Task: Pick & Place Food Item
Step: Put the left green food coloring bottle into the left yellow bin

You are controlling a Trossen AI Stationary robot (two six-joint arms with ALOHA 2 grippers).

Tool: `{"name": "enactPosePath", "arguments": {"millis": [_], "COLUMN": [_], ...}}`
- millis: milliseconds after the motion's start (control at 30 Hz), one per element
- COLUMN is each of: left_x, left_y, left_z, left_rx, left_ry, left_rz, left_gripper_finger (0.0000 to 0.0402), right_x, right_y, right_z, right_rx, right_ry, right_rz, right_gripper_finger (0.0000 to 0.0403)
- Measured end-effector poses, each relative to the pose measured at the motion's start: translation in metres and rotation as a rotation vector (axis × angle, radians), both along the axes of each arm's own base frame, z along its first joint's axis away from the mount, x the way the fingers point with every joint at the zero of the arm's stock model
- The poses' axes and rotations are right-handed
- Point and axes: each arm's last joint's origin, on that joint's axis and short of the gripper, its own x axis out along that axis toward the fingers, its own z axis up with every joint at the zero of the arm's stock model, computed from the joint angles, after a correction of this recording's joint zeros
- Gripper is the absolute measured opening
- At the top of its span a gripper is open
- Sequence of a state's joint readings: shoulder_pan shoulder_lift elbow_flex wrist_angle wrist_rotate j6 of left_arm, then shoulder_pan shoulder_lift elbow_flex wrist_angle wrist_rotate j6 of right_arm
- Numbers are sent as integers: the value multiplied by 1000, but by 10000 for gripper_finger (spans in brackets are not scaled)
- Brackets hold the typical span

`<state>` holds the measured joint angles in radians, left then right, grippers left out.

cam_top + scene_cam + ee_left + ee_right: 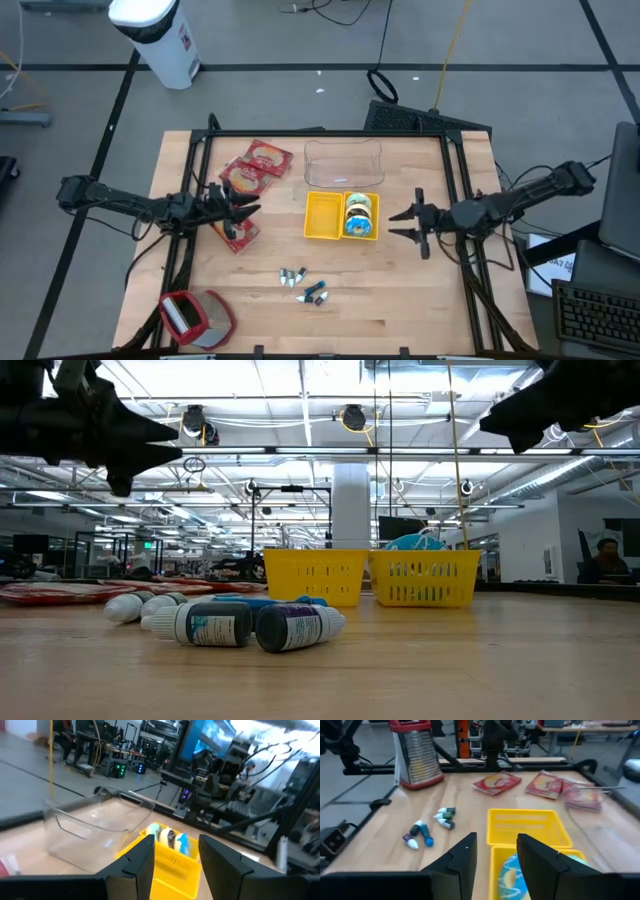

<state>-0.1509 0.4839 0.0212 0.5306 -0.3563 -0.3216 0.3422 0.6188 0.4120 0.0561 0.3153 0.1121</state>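
Both grippers hung above the table with jaws parted and empty — the left gripper (248,208) over the red food packets (238,232), the right gripper (400,224) beside the yellow basket (322,215). The pick seemed not yet begun; next, the right gripper closing by the basket. The packets' labels were unreadable.

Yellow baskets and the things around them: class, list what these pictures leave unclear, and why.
- Right yellow basket: contents' printing too small from above; low view, its wall hides most of them.
- Small bottles: labels too small.
- Red packets: low view shows only a thin strip.
- Clear bin: blurred in both wrist views.
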Motion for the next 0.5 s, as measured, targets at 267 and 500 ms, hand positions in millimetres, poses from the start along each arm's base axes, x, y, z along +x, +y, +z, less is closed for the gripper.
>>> {"name": "enactPosePath", "arguments": {"millis": [267, 500], "left_x": [5, 48], "left_y": [-11, -48], "left_z": [1, 42], "left_rx": [-85, 61], "left_ry": [15, 202], "left_rz": [-171, -278], "left_gripper_finger": [152, 152], "right_x": [-22, -31], "right_y": [-11, -16], "right_z": [-20, -28], "right_rx": [-58, -88], "right_ry": [-74, -200], "right_rz": [-7, -21], "right_gripper_finger": [118, 118]}}
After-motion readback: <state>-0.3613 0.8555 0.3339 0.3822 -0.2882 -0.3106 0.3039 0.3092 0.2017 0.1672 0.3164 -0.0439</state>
